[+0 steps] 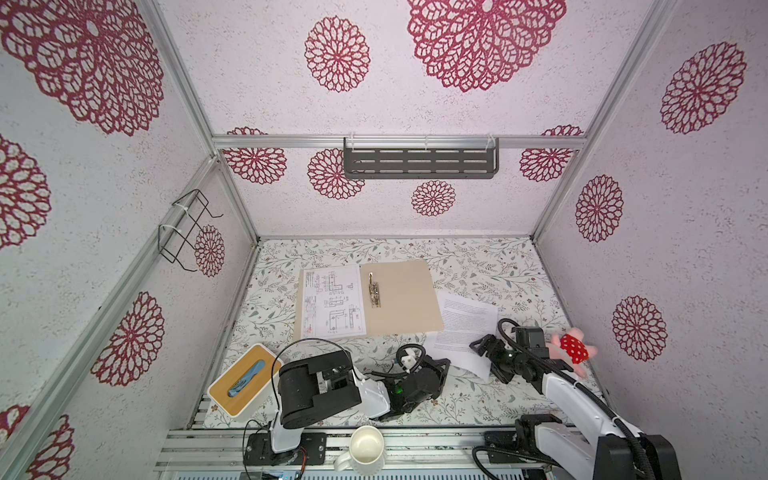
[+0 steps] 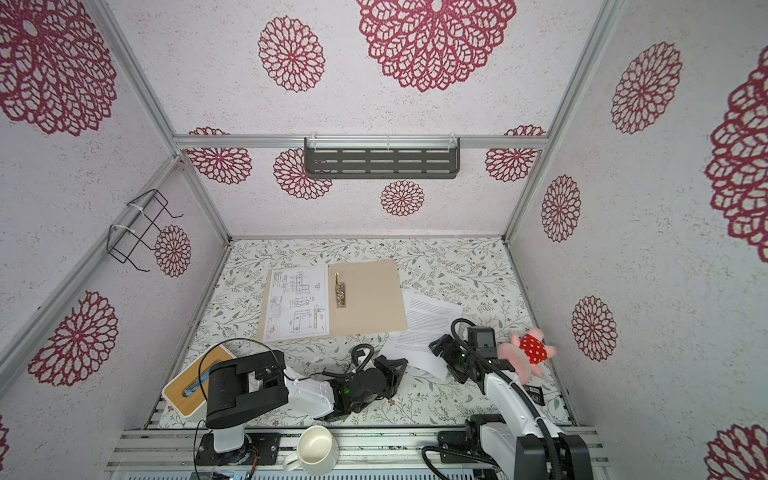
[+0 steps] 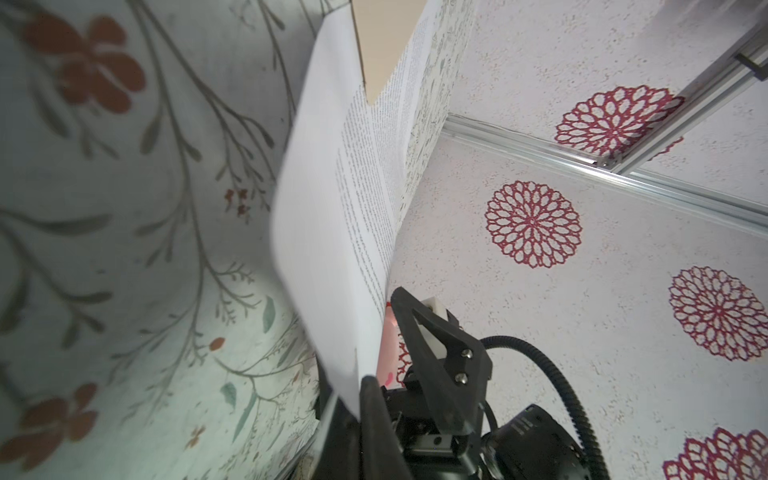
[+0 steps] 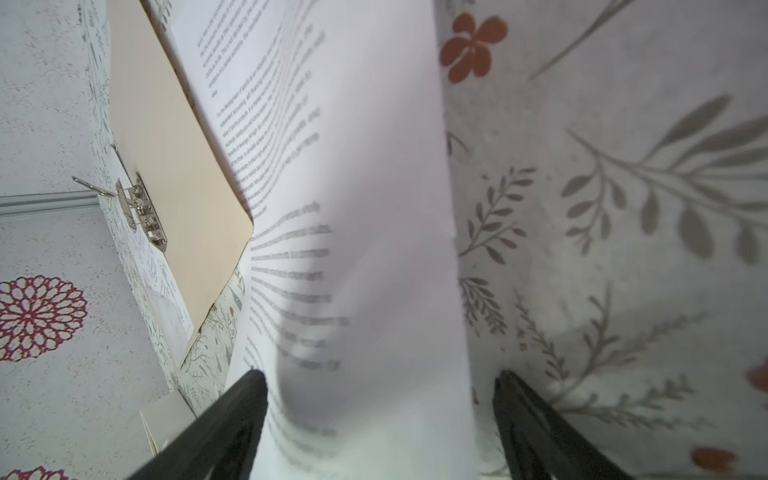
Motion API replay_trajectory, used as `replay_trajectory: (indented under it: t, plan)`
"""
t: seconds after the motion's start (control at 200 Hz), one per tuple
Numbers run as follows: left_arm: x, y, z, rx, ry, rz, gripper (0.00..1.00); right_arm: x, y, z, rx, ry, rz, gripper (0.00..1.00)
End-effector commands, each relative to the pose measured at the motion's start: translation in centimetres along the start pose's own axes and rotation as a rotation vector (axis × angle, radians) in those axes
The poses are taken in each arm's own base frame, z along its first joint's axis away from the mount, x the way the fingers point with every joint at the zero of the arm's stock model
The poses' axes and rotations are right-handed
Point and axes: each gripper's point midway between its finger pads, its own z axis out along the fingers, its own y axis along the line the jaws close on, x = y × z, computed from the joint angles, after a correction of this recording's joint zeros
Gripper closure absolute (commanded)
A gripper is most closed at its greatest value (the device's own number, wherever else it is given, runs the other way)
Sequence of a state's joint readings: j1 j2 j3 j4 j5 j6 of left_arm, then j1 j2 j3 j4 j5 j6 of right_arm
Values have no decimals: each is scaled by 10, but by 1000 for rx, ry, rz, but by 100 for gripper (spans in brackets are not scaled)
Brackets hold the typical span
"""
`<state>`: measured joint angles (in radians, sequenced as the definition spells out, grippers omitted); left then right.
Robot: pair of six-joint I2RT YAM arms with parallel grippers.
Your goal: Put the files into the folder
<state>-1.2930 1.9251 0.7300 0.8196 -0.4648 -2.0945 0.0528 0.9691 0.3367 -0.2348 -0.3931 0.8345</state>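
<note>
On the desk [image 1: 478,266] the folder [image 1: 403,299] lies open, the drawing sheet [image 1: 332,303] on its left leaf. The text sheet [image 1: 465,320] overlaps the folder's right edge, long axis running away from the robot. The left gripper [image 1: 442,365], clenched, seems to pinch the sheet's near edge — the folder lies leftward. The right gripper [image 1: 478,347] stands released over the sheet.

Both top views are lit brightly and evenly, and only faint shadows are cast on the tablecloth [image 1: 478,266]; the frame rails [image 1: 183,79] are splayed toward the edges by wide-angle distortion. In the left wrist view the tablecloth at the left is blurred and dim, while the wall [image 3: 540,291] at the right is sharp. In the right wrist view the printed sheet [image 4: 374,187] is legible only near the top; its lower half is blurred and crossed by a grey shadow.
</note>
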Motion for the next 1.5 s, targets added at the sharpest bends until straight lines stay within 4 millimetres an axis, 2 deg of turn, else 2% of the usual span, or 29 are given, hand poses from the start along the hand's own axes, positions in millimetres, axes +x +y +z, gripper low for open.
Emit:
replay_trajectory:
  t: [0.0, 0.17, 0.505, 0.786, 0.896, 1.116, 1.241, 1.401, 1.496]
  plan:
    - [-3, -16, -3, 54, -9, -24, 100, -5, 3, -10, -3, -19, -14, 11]
    - [-4, -19, -4, 53, -3, -17, 100, -9, -1, -15, -24, -36, 7, 11]
    - [-2, -10, -2, 25, 21, -14, 100, -31, 23, -13, -150, -94, -21, 25]
    - [-2, -8, -1, 13, 18, -8, 99, -38, 31, -15, -194, -112, -32, 47]
    - [-2, -7, -1, 11, 18, -10, 99, -37, 31, -15, -200, -108, -28, 59]
    - [-1, -6, 1, 14, 22, -16, 97, -35, 29, -14, -196, -99, -22, 75]
    - [-3, -7, -2, 16, 17, -17, 86, -36, 26, -15, -174, -103, -17, 84]
    - [-5, -11, -6, 10, 13, -4, 53, -37, 22, -17, -134, -105, -27, 90]
    - [-9, -10, -9, -6, 8, 5, 47, -39, 22, -20, -117, -107, -34, 91]
